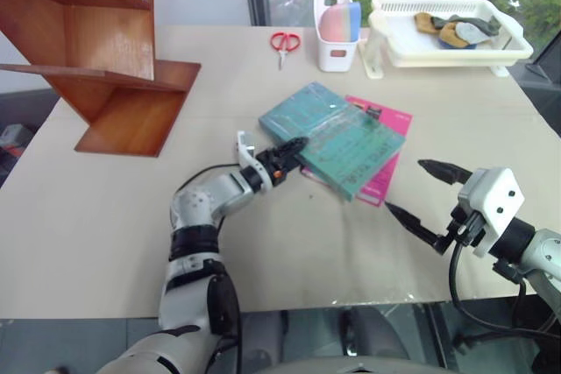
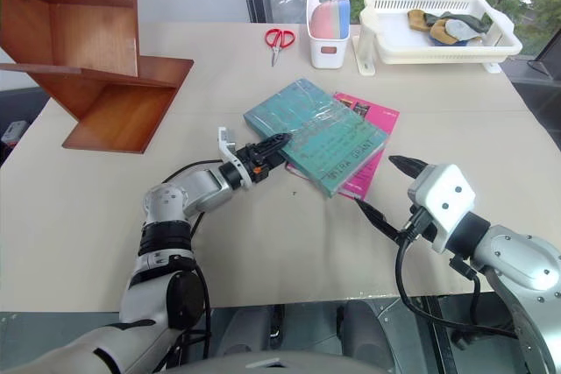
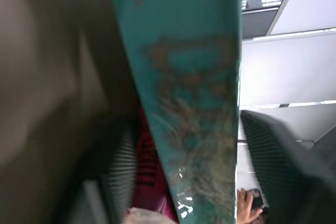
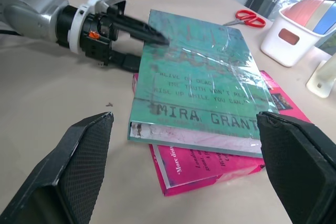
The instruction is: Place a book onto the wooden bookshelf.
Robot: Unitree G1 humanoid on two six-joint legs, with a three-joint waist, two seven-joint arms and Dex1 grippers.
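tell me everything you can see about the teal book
The book is a thick teal hardback with a glossy, mottled cover, dark lettering and pale page edges. It lies flat, closed, askew on a pink book on the table. The left gripper has one finger over its edge, one under.

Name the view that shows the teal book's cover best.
The right wrist view: the teal book lies face up, title lettering readable. Both eye views show it whole but smaller, lettering indistinct; the left wrist view gives a blurred strip.
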